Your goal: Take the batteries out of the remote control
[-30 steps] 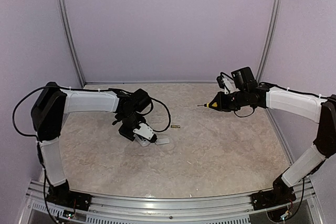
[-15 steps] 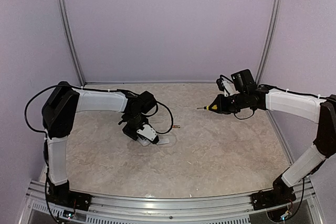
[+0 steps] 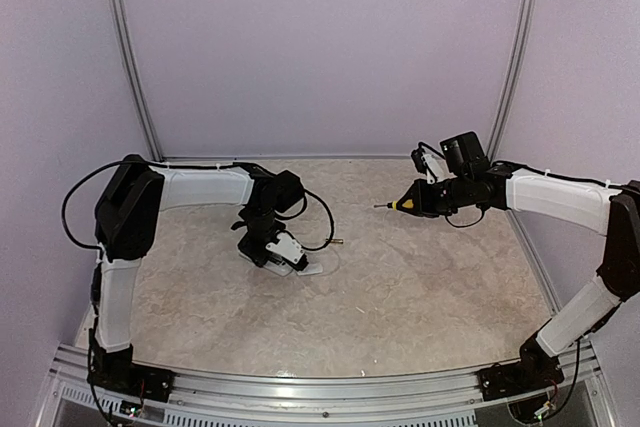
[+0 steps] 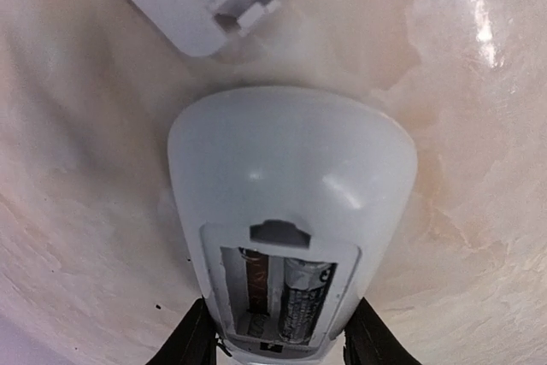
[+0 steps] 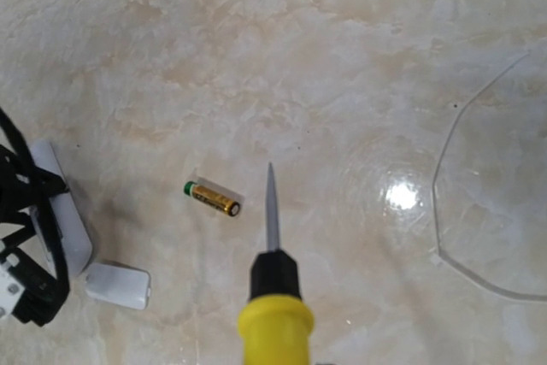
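The remote control [image 4: 291, 168] is being gripped at its battery end by the left claw [image 3: 272, 250], whose fingers [image 4: 190, 341] are pressing on either side of the body, low over the bench [image 3: 420, 287]. Its bay is lying open. A dark battery [image 4: 303, 292] is sitting in one slot, and the slot beside it is showing a brownish surface that I cannot tell for a cell or bare housing. The small white cover [image 5: 118, 285] is lying on the bench just beside the remote. A brassy-gold battery [image 5: 212, 198] is lying loose a little further out, apart from both. The right claw [image 3: 410, 205] is closed on a yellow-handled screwdriver [image 5: 273, 297], which is hanging above the bench with its tip pointing toward the loose cell, touching nothing.

The job is looking about half done, with the cover off and one cell out. At least the dark cell is waiting to be pried from the bay.
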`<state>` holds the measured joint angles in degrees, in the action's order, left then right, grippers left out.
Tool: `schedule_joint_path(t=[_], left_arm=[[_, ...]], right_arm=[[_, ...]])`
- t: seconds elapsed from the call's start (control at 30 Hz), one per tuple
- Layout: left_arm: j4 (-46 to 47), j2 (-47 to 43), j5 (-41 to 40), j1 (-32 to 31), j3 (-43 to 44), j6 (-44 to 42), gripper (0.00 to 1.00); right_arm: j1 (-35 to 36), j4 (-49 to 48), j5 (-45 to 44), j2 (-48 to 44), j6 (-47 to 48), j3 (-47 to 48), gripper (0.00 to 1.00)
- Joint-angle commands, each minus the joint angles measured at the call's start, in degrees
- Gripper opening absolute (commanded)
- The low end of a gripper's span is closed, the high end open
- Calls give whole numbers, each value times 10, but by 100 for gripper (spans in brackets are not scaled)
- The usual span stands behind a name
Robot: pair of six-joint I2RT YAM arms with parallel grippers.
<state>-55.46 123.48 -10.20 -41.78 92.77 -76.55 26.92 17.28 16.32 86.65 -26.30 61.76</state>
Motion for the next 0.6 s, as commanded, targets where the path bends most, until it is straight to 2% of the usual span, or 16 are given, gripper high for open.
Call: schedule_joint_path(t=[0.0, 0.23, 0.57], left_arm=[[-51, 25, 147, -20, 5, 48, 31], [-19, -37, 215, -49, -34, 127, 32], [119, -97, 237, -109, -132, 310, 33]], right_arm=[[-7, -1, 5, -6, 8, 8, 0], [-7, 1, 8, -8, 4, 15, 0], [-7, 10, 0, -9, 5, 21, 0]])
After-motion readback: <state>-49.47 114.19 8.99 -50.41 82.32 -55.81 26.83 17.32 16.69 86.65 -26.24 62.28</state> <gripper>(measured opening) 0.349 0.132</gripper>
